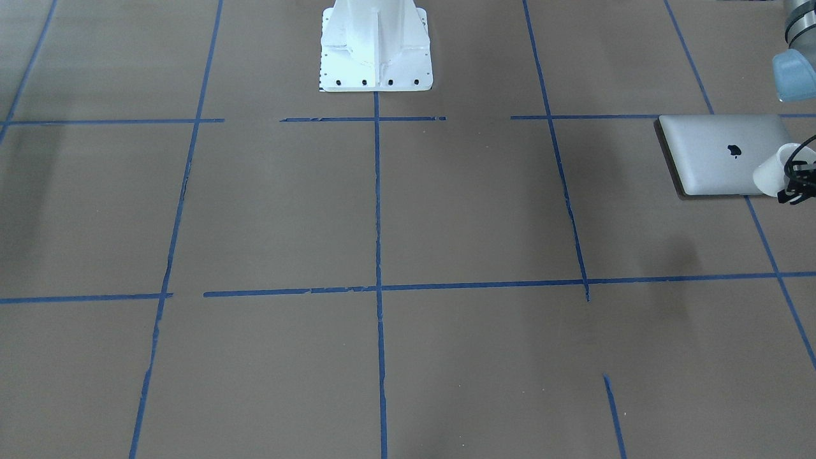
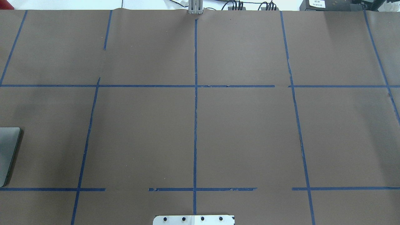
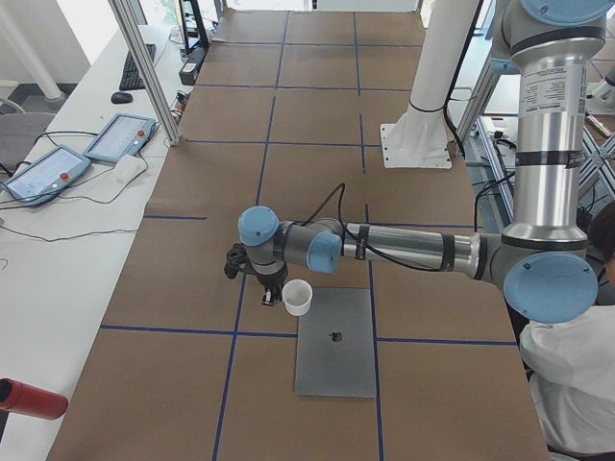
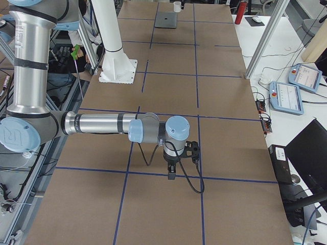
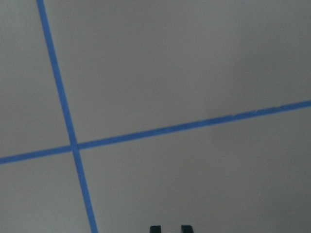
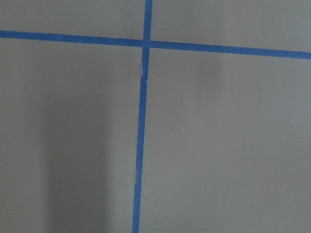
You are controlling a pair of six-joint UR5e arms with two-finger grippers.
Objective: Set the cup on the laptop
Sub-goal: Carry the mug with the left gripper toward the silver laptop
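White against the silver lid, the cup (image 1: 772, 171) hangs tilted over a corner of the laptop (image 1: 720, 153) in the front-facing view, the left gripper (image 1: 795, 185) apparently clamped on its rim side: the carry step, I judge. The left-end view agrees, cup over that corner, so next comes moving inward, levelling, lowering, releasing. Right-end view: the right gripper (image 4: 171, 173) hangs well apart, its state untellable

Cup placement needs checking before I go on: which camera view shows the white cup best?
Exterior left: the cup shows whole, rim up, at a corner of the laptop. Front-facing has it at the frame's edge, partly behind the left hand. Exterior right shows it tiny and far. Overhead and both wrist views miss it.
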